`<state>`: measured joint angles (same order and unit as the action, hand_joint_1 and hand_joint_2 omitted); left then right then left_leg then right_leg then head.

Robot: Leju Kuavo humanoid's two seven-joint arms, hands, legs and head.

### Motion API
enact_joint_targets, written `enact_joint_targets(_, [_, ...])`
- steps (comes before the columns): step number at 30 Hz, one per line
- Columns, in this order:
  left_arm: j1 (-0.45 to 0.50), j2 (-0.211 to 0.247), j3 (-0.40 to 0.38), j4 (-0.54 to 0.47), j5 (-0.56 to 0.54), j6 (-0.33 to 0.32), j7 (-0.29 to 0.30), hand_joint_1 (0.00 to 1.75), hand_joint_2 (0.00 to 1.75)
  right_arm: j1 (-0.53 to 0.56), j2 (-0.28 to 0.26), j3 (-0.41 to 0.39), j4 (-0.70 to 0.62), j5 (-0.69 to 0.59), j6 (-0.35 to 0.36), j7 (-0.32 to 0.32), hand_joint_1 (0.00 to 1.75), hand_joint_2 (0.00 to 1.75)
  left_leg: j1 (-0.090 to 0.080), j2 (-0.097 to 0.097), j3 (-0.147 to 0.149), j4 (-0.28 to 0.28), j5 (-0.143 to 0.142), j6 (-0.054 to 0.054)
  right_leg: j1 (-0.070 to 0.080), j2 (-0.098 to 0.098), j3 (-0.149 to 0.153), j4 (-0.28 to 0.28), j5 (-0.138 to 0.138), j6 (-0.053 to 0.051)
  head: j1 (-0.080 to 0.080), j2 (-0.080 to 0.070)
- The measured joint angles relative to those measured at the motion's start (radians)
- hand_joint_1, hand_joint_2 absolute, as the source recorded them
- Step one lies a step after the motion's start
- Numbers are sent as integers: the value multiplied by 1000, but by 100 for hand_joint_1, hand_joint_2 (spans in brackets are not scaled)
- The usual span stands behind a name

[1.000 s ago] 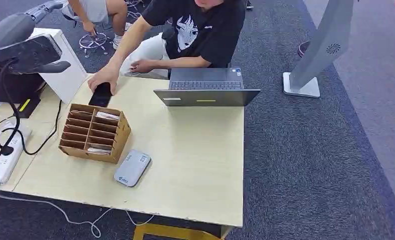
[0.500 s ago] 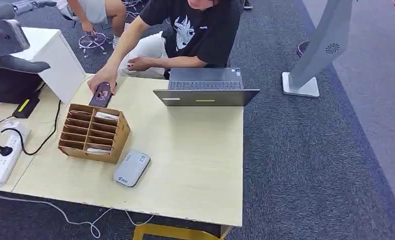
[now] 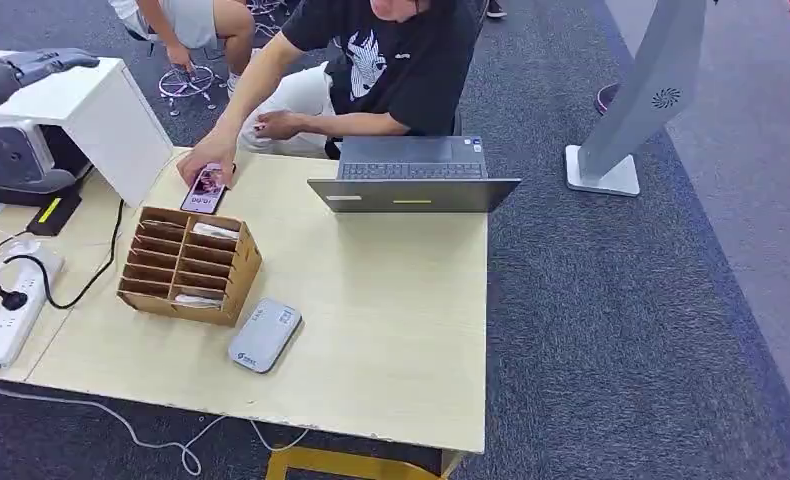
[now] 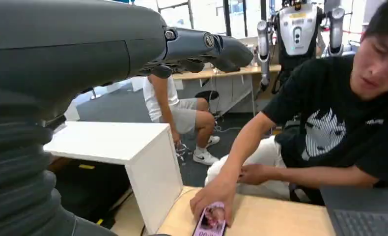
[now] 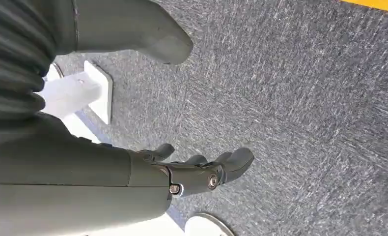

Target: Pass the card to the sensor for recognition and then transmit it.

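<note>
Cards (image 3: 214,231) lie pale in the box (image 3: 187,264), reader (image 3: 264,335) at five o'clock, left hand (image 4: 202,46) and right hand (image 5: 197,169) both spread, empty.

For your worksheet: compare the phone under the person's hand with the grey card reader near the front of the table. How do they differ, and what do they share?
The phone shows a lit pinkish screen; the card reader is plain grey with a small label. The person's hand touches the phone; nothing touches the card reader. The phone lies behind the cardboard organizer, the card reader in front of it. Both lie flat on the table.
</note>
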<state>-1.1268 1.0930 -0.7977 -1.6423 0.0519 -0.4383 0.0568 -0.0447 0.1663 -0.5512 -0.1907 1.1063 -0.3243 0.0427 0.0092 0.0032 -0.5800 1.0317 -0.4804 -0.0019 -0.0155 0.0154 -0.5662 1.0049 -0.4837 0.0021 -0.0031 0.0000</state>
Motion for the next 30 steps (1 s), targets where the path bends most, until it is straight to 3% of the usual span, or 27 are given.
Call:
enact_joint_targets(6, [74,50,-31,-17,-12,40,-16,0,175,-4,0,0,0,3,0,4,0,175,0,0,0,0,0,0,0,-1,0,0,0,0,0,0])
enact_joint_targets(11, [148,65,-31,-17,-54,97,-37,0,175,-7,1,0,0,5,2,7,0,175,0,0,0,0,0,0,0,0,0,0,0,0,0,0])
enact_joint_targets(16, [294,49,32,-17,-167,114,-58,0,175,-8,2,0,0,19,3,8,0,175,1,0,0,0,0,0,0,0,0,0,0,0,0,0])
enact_joint_targets(24, [357,35,83,-17,-185,111,-59,0,175,-9,2,0,0,21,3,9,0,175,0,0,0,0,0,0,0,0,0,0,0,0,1,0])
enact_joint_targets(30, [454,4,146,-7,-287,112,-69,0,175,-11,2,0,0,36,3,10,0,175,0,0,0,0,0,0,0,0,0,0,0,0,0,0])
